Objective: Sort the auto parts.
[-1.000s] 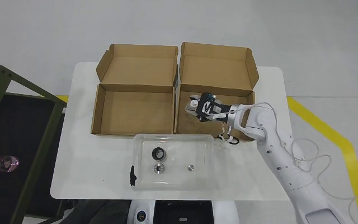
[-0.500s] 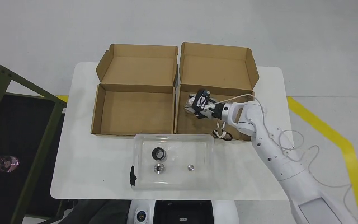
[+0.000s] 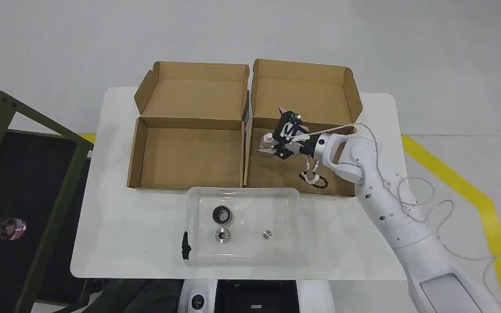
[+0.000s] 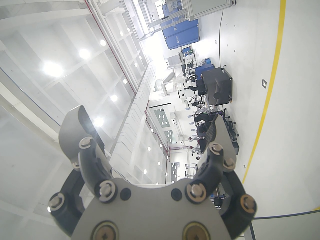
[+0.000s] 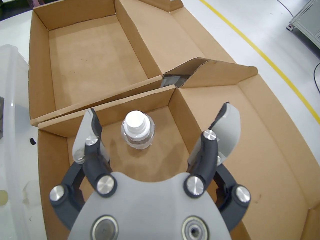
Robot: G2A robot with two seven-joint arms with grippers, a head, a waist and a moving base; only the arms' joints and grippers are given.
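Note:
A small clear part with a white cap stands upright on the floor of the right cardboard box, close to its corner beside the left box. My right gripper is open just above and behind it, one finger on each side, not touching. From above, the right gripper is over the left end of the right box. A clear tray at the table's front holds a black ring and two silver parts. My left gripper is open and holds nothing, pointing up into the room.
The left cardboard box has a bare floor, and both box lids are folded back toward the far edge. A small black piece lies on the white table by the tray's left front corner. A dark cart stands left of the table.
My right arm's wrist has swung a little toward the back of the right box and its elbow has shifted left. The tray's parts have not moved.

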